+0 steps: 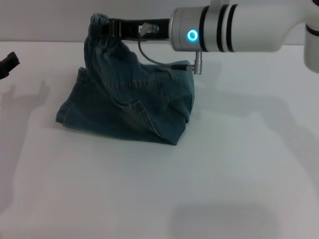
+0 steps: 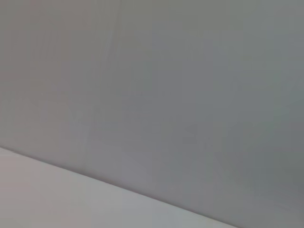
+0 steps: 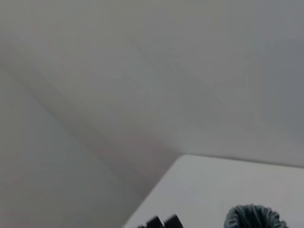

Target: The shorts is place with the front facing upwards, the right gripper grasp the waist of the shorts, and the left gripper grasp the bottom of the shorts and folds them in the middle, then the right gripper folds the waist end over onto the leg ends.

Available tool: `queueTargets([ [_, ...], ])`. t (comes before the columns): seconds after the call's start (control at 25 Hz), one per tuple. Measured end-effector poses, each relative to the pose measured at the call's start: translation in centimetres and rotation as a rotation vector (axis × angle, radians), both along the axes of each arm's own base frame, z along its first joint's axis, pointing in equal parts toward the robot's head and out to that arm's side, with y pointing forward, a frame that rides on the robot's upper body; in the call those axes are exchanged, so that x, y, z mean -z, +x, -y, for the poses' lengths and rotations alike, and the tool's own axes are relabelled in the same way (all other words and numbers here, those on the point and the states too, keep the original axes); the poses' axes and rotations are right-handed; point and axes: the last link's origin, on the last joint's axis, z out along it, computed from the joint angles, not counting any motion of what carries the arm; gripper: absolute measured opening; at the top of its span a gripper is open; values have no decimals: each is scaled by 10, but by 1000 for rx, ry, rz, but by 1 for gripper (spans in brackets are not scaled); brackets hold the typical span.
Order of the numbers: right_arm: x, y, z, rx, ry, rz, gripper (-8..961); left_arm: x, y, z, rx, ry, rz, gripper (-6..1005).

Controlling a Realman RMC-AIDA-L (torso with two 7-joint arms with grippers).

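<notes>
Right gripper (image 1: 102, 26): jaws closed on the waist of the shorts (image 1: 99, 21), the ruffled elastic band bunched between them and lifted well clear of the table (image 1: 224, 174). The black claw runs horizontally from the white, black-ringed arm (image 1: 239, 27) entering on the right of the head view; a blue ring light is lit on the arm and the silver cable plug (image 1: 197, 63) hangs below it. The right wrist view catches only a scrap of gathered denim at its edge, otherwise wall and table.

The shorts (image 1: 129, 104) hang as a tent from the grip. The fabric slopes down from the raised waist to the table, and the lower part lies in a doubled heap left of centre, near the far edge. A pocket seam faces the camera. The leg ends look to be under the heap on the left side, but I can't pick out the hems.

Left gripper (image 1: 7, 64): only a dark tip shows at the left edge of the head view, well apart from the shorts and holding nothing visible. Its fingers are open. The left wrist view shows only bare wall and table, so it reads as parked.

Judgement: the lengthwise fold looks done, and this is the last step, waist end over onto the leg ends, mid-carry.

Next move calls for:
- carrying the waist on leftward across the heap
- lowering until the band lies over the hems
- opening only once the cloth is flat and slack, else it drags back
</notes>
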Motion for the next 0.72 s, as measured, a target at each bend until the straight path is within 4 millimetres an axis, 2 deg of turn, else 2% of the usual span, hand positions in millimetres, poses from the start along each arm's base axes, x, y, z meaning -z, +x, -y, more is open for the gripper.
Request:
queueTargets([
  [0.24,11,-1,1,16,-22,50,42,2,7,-6,19,-1,-3,834],
  [0.4,14,0,1,-2,-13,84,80,4,11,-9,29,-6,-6,833],
  [0.68,8,20,-5,42,61,93,147,5,12,-9,33,-11,-6,833],
  [0.72,7,23,-5,50,67,91,186,5,12,-9,33,-11,-6,833],
])
